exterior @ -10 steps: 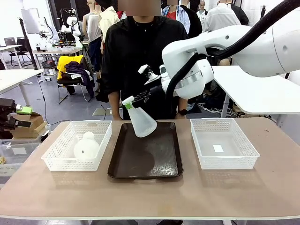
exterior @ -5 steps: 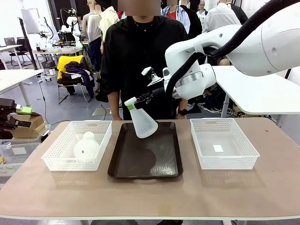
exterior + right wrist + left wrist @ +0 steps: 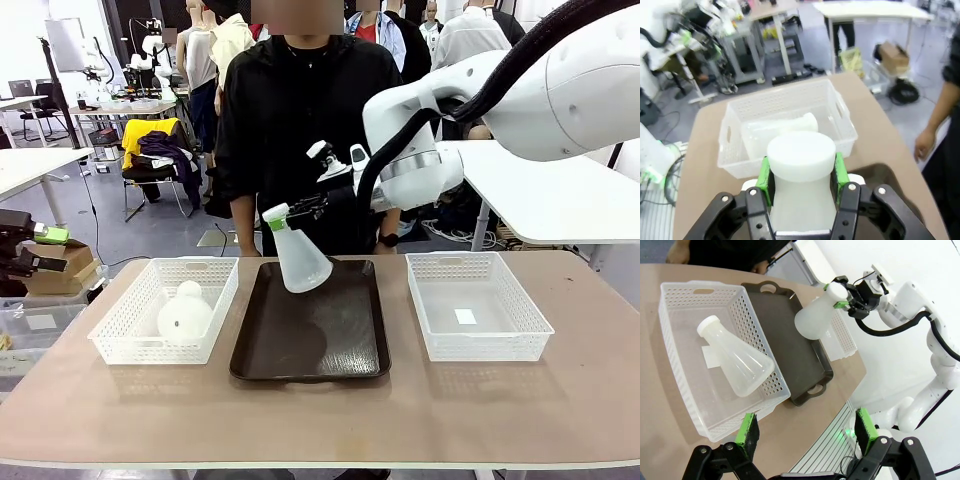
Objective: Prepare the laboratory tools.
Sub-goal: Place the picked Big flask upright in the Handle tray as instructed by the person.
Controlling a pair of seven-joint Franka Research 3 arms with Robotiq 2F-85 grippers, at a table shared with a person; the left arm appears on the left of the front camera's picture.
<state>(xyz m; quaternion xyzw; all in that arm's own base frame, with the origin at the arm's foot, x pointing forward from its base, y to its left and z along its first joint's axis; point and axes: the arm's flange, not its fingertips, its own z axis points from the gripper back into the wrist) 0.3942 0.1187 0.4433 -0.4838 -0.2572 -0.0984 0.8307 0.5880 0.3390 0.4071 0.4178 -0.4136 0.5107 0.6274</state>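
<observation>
Frontally: my right gripper [image 3: 292, 213] clamps one flask [image 3: 300, 262] by its neck, presumably the only part narrow enough, tilted above the tray [image 3: 310, 345], clear of its rim. Left wrist: my left gripper [image 3: 806, 431] gapes empty; second flask [image 3: 735, 365] lies inside the left basket [image 3: 675, 286]. Right wrist: pads [image 3: 765, 180] flank the neck.

Bright, even indoor light; wrist views distorted.

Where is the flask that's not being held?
In the front view, that flask lies on its side inside the left basket, just left of the brown tray.
</observation>
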